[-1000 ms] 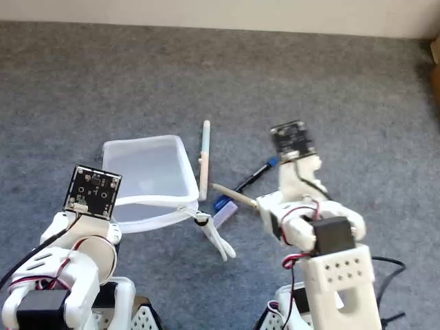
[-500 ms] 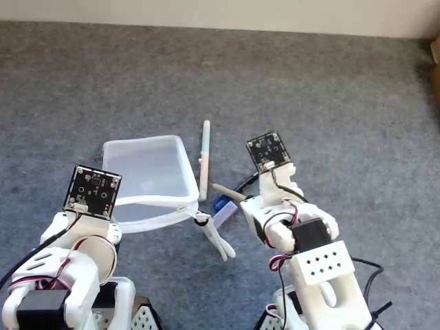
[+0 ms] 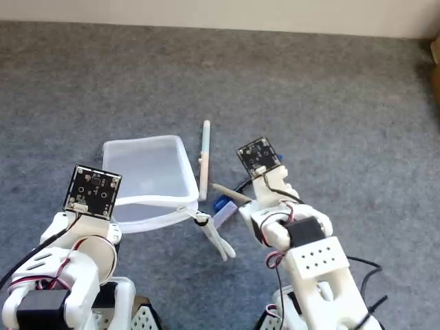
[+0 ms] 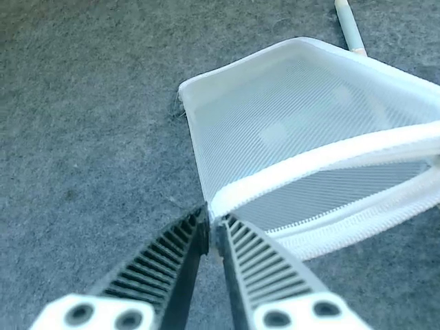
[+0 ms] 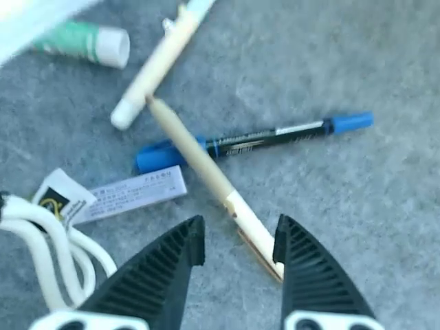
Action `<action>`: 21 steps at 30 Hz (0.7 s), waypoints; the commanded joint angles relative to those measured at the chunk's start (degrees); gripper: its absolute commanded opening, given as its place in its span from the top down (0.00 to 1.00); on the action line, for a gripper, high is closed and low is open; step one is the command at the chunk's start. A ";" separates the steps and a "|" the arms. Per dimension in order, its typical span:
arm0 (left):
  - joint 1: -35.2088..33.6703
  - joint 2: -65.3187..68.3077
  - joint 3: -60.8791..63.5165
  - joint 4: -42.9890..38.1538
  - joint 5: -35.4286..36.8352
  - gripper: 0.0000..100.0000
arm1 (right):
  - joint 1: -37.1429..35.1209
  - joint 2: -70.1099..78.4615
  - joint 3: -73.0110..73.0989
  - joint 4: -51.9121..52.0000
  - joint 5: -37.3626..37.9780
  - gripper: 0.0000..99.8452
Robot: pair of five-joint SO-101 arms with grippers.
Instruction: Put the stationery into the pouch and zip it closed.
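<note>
A: While the translucent white mesh pouch (image 3: 148, 175) is pinned at the corner of its mouth by the left claw (image 4: 213, 220), jaws pressed together on the zip edge, how much is judged done?

B: Very little. The mouth is held agape, yet nothing is seen inside. Every piece lies out on the grey felted bench (image 3: 330, 89). Just beside the pouch a long cream-and-teal pen (image 3: 204, 155) is laid, then a white paper-sleeved block (image 5: 130, 192) and a slim cream pencil (image 5: 199, 161) crossed with a black marker with blue ends (image 5: 275, 134).

A: And the right claw (image 5: 238, 230)?

B: It is hung over the pencil's near end with jaws apart; contact cannot be told. All loading and the zipping are left.

A: Room?

B: Crowding is found in the pile by the pouch's rim. To the right and on the far side, bare bench is widely offered.
</note>
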 commanded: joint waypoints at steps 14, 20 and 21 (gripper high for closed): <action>-0.57 0.57 0.22 0.18 0.00 0.99 | 0.40 21.58 -9.54 -5.49 0.62 0.85; -0.57 0.57 0.31 0.18 -0.09 0.99 | 2.68 26.15 -9.36 -13.14 0.88 0.85; -0.57 0.57 0.31 0.18 -0.09 0.99 | 2.95 27.38 -9.36 -13.67 0.88 0.85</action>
